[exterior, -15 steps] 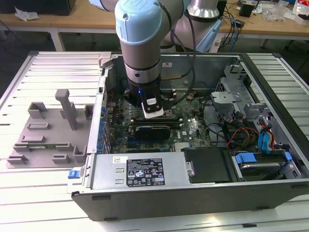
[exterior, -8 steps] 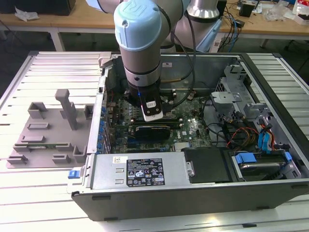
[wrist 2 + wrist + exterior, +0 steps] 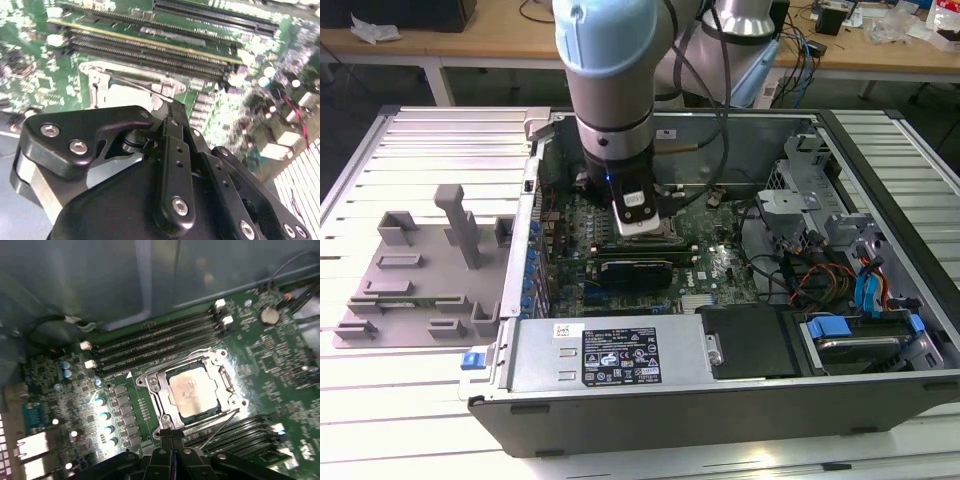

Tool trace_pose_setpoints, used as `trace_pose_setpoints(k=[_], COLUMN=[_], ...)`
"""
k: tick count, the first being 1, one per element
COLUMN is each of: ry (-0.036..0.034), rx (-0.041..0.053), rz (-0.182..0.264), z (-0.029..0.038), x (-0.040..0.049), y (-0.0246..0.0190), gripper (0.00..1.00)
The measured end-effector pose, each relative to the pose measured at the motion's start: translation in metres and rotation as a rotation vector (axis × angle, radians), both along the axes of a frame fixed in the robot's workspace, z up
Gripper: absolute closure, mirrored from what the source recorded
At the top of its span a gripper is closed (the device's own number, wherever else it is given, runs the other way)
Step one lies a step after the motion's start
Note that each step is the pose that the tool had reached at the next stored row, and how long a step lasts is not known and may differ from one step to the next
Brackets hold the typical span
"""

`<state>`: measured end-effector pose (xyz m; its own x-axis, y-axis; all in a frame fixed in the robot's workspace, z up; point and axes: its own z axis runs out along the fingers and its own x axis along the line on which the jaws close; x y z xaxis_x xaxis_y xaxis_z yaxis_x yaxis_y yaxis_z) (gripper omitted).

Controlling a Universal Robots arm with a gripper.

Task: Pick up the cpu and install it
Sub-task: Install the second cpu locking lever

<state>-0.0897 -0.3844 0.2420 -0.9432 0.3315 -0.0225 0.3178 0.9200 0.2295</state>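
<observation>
In the exterior view, the arm point(image 3: 610, 90) stands straight down over the middle of the open computer case point(image 3: 880, 330), its gripper point(image 3: 642, 222) low above the green board point(image 3: 720, 262), with case walls all around. In the first wrist view, the cpu point(image 3: 193, 392) lies flat in its socket point(image 3: 186, 390) at frame center, with memory slots point(image 3: 155, 342) just beside it, and the gripper's fingers point(image 3: 173, 439) are pressed together, holding nothing. In the second wrist view, the gripper body hides the lower frame.
</observation>
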Motion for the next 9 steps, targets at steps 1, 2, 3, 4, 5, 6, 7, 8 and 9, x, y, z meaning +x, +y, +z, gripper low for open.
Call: trace_pose_setpoints(k=[1,2,3,4,5,6,7,8,9], ry=[0.0,0.0,0.0,-0.0001,0.0007,0.0028,0.0043,0.0057,0.0067], rx=[0.0001,0.0001,0.0002,0.0004,0.0002,-0.0004,-0.0012,-0.0018,-0.0022], rz=[0.0,0.0,0.0,0.0,0.0,0.0,0.0,0.0,0.0], z=[0.0053,0.0157,0.0195,0.0197,0.0197,0.0197,0.0198,0.0197,0.0197], x=[0.0,0.0001,0.0003,0.0017,0.0086,0.0168,0.0196,0.0209,0.0213], y=[0.0003,0.0009,0.0011,0.0011,0.0011,0.0007,-0.0009,-0.0031,-0.005], gripper=[0.89,0.89,0.89,0.89,0.89,0.89,0.89,0.89,0.89])
